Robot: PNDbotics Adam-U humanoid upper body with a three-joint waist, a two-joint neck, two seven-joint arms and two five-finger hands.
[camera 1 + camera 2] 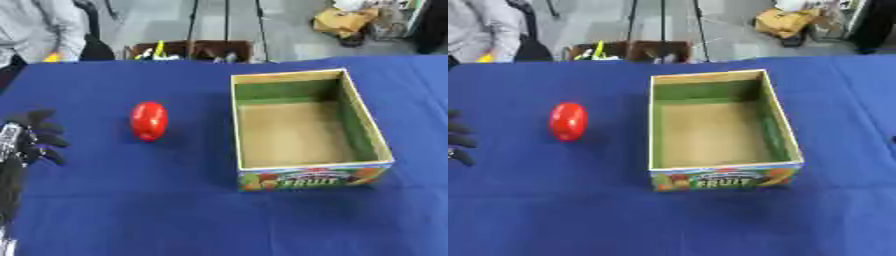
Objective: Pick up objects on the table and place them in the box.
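Observation:
A shiny red oval object (pixel 149 121) lies on the blue tablecloth, left of centre. To its right stands an open cardboard box (pixel 241 122) with green inner walls, a brown floor and a fruit label on its front; nothing lies inside it. My left hand (pixel 35 136) hovers at the left edge, well left of the red object and apart from it, its fingers spread and relaxed, holding nothing. The right hand shows in neither view.
The blue cloth (pixel 175 205) covers the whole table. Behind the far edge stand a brown crate (pixel 192 50) with small items, tripod legs and a person in grey at the top left.

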